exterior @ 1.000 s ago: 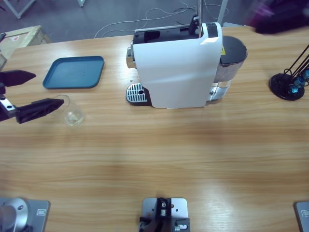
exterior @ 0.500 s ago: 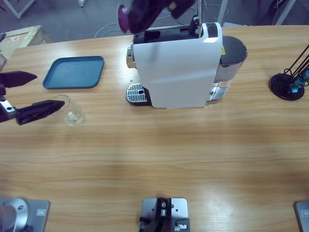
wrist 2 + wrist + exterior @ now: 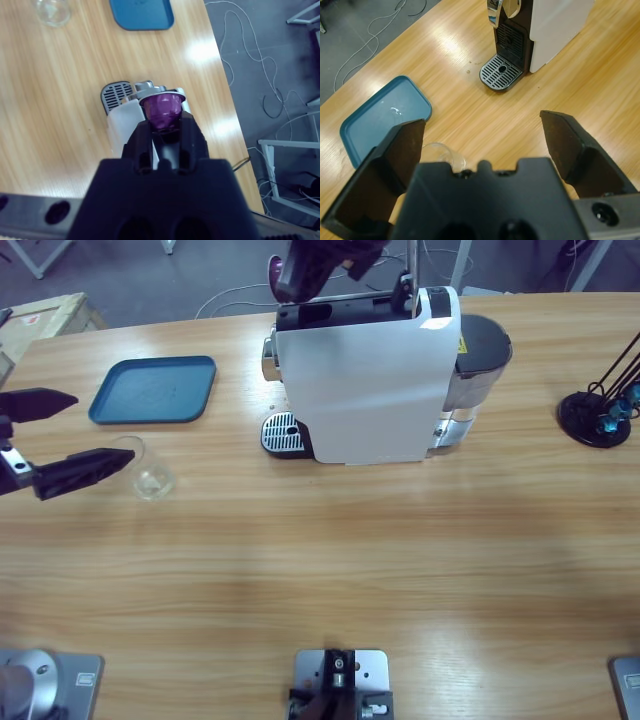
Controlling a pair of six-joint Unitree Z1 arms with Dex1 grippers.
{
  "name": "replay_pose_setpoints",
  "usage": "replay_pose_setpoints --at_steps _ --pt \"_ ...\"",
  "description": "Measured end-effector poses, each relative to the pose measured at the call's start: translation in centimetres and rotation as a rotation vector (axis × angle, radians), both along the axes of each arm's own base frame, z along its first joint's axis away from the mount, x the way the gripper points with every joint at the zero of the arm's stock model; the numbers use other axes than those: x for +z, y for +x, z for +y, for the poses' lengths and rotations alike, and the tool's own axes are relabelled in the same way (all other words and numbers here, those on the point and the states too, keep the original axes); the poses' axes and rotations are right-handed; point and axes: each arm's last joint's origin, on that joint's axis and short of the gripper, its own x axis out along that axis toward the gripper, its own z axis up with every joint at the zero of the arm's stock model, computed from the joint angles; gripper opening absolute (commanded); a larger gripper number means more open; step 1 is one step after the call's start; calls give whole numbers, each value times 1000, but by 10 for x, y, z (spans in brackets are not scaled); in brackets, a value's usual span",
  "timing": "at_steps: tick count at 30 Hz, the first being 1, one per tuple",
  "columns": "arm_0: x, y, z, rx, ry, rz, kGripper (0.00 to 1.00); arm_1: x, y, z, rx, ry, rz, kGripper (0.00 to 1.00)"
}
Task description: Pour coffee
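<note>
A clear empty glass stands on the wooden table just right of my left gripper, which is open and holds nothing. The left wrist view shows the glass low between the jaws of that gripper. My right gripper hovers over the top left of the white coffee machine, shut on a purple capsule. Seen from the right wrist, the capsule sits at the tips of the right gripper, above the machine. No coffee is in view.
A blue tray lies behind the glass. The machine's drip grate faces left. A black capsule stand is at the right edge, and a wooden crate at the far left corner.
My right gripper swept in from the top right with the purple capsule and now hangs over the machine's top left. The left gripper and glass have not moved.
</note>
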Motion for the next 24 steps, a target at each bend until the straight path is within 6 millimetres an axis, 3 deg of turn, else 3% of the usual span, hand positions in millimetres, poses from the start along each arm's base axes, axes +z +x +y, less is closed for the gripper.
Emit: replay_pose_setpoints --at_steps 4,24 --pt "-1 0 0 0 2 2 991 -10 4 2 -7 -28 18 0" --pt "-3 0 0 0 8 7 991 -19 19 -5 -51 -55 29 0"
